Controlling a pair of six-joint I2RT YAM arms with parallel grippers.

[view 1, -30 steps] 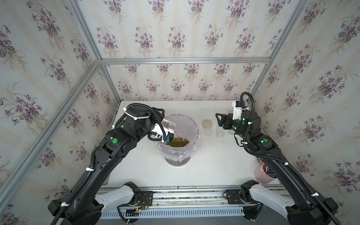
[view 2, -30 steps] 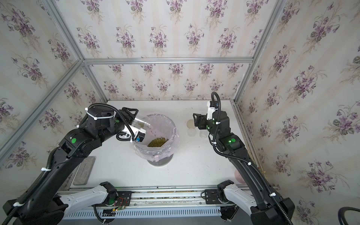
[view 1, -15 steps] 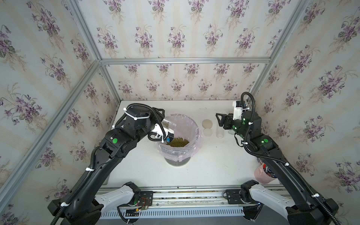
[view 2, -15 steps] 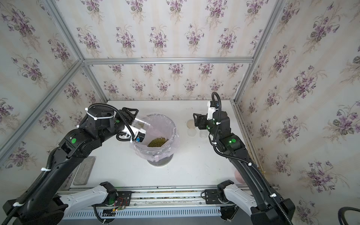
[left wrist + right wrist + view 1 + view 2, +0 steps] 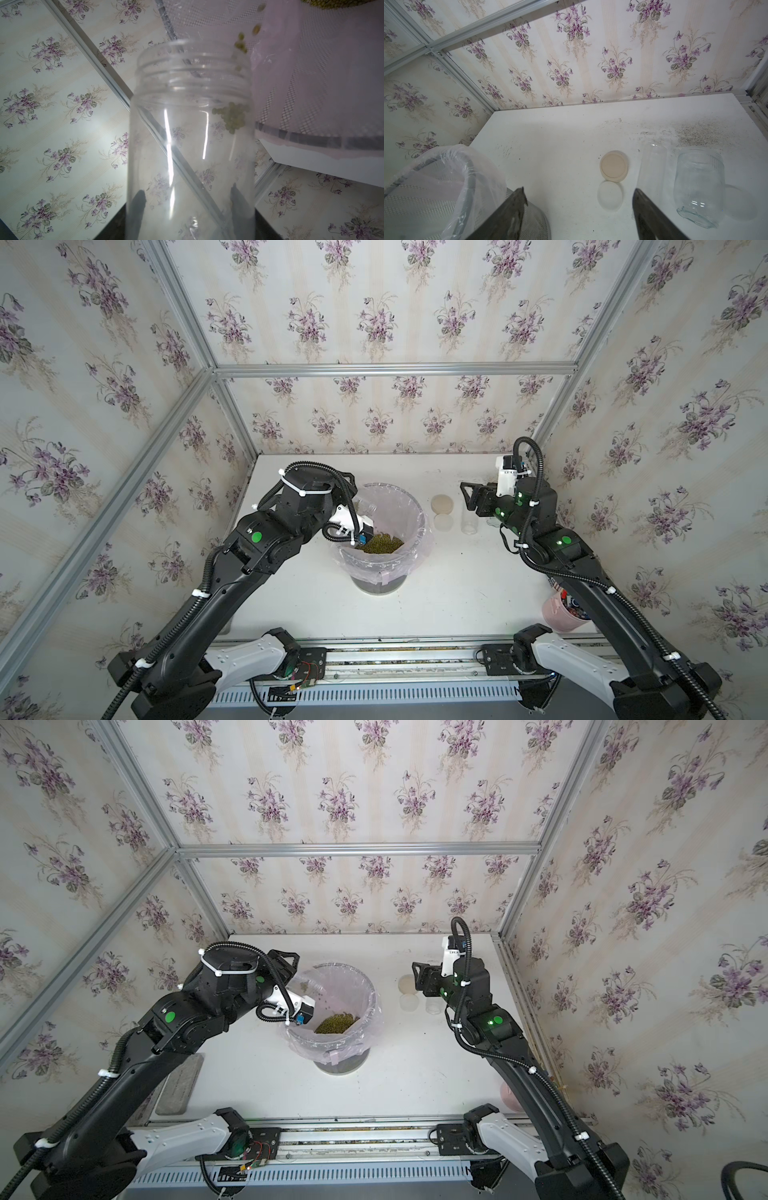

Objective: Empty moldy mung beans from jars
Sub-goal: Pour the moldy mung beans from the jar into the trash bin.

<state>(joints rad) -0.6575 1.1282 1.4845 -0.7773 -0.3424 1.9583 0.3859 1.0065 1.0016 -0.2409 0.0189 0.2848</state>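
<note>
My left gripper [image 5: 188, 190] is shut on a clear jar [image 5: 191, 124], its dark fingers showing through the glass. The jar is tipped mouth-first over the rim of a mesh bin [image 5: 417, 514] lined with a pink bag. A small clump of mung beans [image 5: 232, 116] clings inside the jar's shoulder and a few are falling past its mouth. The heap of mung beans [image 5: 380, 542] lies in the bin. My right gripper [image 5: 579, 191] hangs open and empty above the table, beside a narrow empty jar [image 5: 652, 172] and a wide empty jar [image 5: 699, 182].
A tan lid [image 5: 613, 167] and a whitish lid [image 5: 610, 195] lie flat on the table between the bin and the empty jars. A pink cup [image 5: 561, 616] stands at the front right under my right arm. A grey slab [image 5: 178, 1085] lies at the front left.
</note>
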